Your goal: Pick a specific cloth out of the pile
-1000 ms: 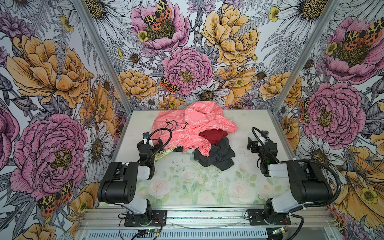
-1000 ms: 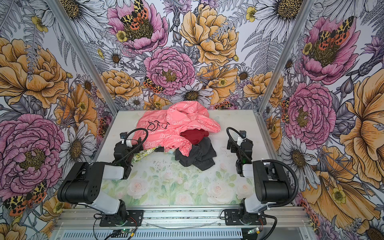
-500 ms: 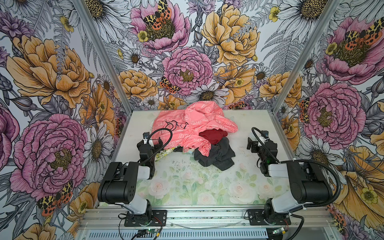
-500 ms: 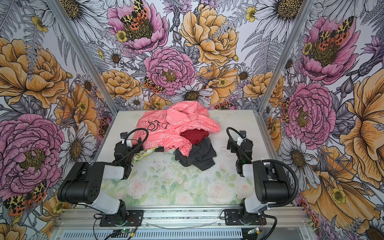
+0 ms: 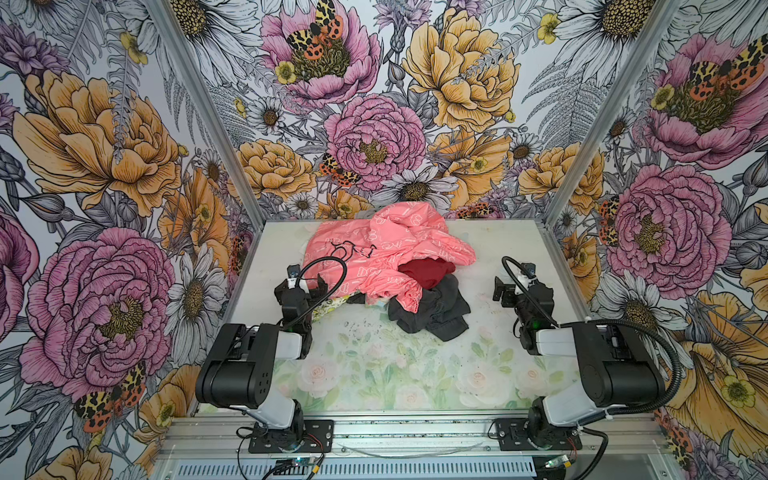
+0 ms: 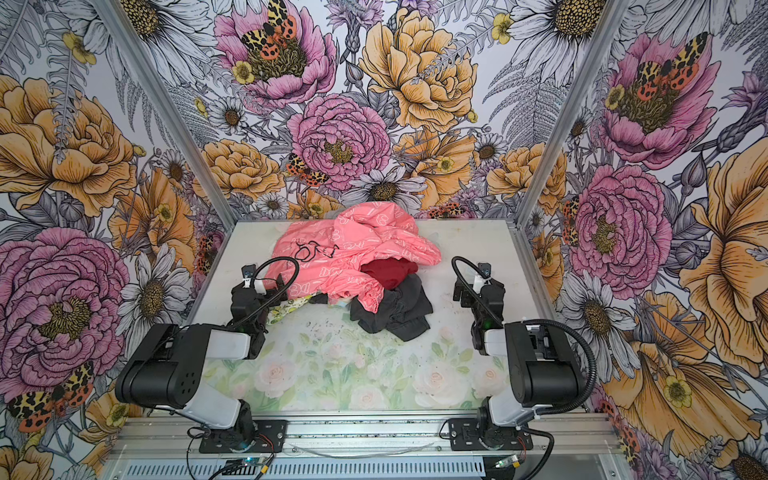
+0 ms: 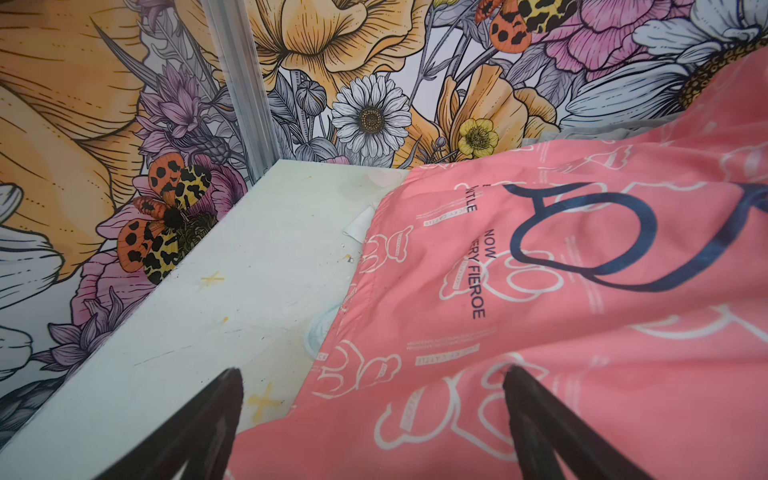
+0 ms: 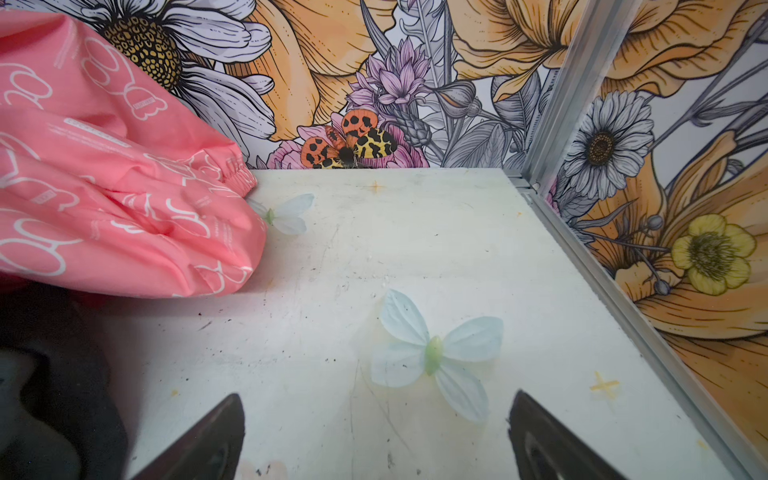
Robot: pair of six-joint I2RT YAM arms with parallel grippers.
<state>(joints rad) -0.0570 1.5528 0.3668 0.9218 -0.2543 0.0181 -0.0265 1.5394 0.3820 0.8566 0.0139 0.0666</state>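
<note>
Left gripper [image 7: 372,374] and right gripper [image 8: 374,399] flank the pile [image 5: 386,266], jaws apart and empty, probably because the cloth [image 5: 426,272] lies tucked under the pink garment [image 5: 353,245].

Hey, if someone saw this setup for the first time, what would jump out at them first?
The loud floral walls on three sides hit first. Then the big coral-pink garment heaped at the back middle of the table, the dark red cloth peeking out between it and a dark grey cloth. The left gripper and right gripper sit open on either side.
</note>
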